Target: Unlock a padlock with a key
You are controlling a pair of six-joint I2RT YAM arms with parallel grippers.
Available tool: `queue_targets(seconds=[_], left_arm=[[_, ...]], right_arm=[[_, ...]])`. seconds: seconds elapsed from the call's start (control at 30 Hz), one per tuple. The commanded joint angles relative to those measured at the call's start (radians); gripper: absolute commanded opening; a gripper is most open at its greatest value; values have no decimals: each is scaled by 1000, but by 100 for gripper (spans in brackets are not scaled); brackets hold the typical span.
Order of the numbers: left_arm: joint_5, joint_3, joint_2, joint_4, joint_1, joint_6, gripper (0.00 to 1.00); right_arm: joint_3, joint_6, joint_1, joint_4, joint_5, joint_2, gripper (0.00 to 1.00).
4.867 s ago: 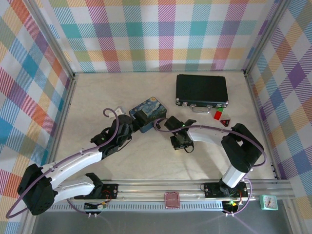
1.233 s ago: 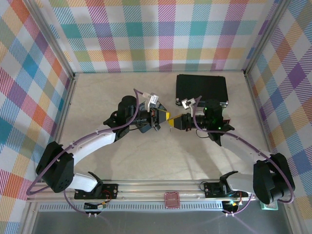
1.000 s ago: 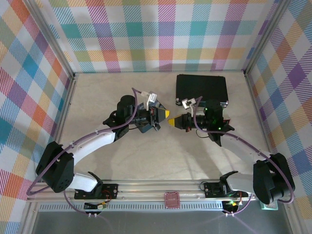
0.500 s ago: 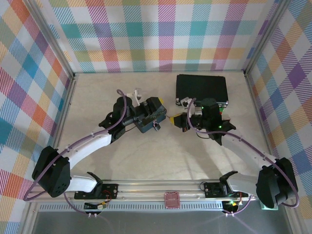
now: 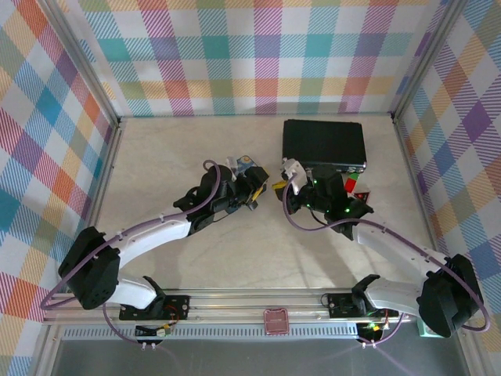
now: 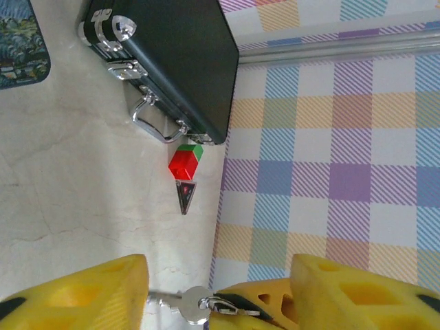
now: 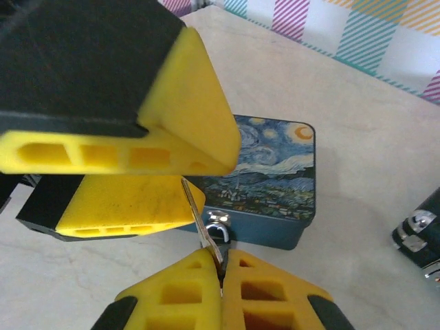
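Change over the last second: the left gripper [image 6: 218, 271] has let go. Its yellow pads, earlier closed to a point next to the tip of the right gripper [image 7: 221, 265], now stand clearly apart. The two tips still meet over the middle of the table [image 5: 156, 157].

Pale marbled table, plaid walls on three sides. Both arms reach in from the near edge and bend toward each other.

Black case [image 5: 323, 142] lies flat at the far right, latches and handle facing the arms.

Blue-and-yellow painted tin [image 7: 275, 172] lies flat just behind the meeting fingertips in the right wrist view.

A red-and-green block [image 6: 185, 161] sits just in front of the case handle. A small dark triangular piece [image 6: 184, 196] lies beside it, apart from it.

Right gripper: fingers clenched flat together, pinching the key [image 7: 217, 232], held above the table in front of the tin. The padlock's silvery loop shows above the pinch, on the tin's latch.

What looks like the key [image 7: 198, 213], a thin silvery strip, rises from that pinch into the gap between the left pads.
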Motion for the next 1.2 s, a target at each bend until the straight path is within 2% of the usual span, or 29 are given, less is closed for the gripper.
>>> queue_targets(seconds=[0.0,0.17,0.47,0.7,0.8,0.9,1.0,1.1,1.17], left_arm=[[-24,-11,5,77,-12,-58,53],[-78,-38,-26,52,-11,-49,45],[-69,-37,-8,44,-12,-52,37],[-52,-3,6,23,-12,-18,14],[-74,-8,9,9,-12,-1,10],[-92,-12,25,8,-10,27,0],[-88,2,43,14,2,96,0],[-65,27,48,17,23,218,0],[-29,50,46,14,42,312,0]], right_arm=[[19,-61,23,47,51,26,0],[21,-79,43,50,73,41,0],[32,-118,82,42,120,60,0],[25,-161,117,40,170,72,0],[17,-156,117,50,156,63,0],[5,-147,118,73,129,54,0],[9,-87,111,70,100,22,16],[12,4,77,59,35,-40,45],[18,78,46,43,-19,-78,56]])
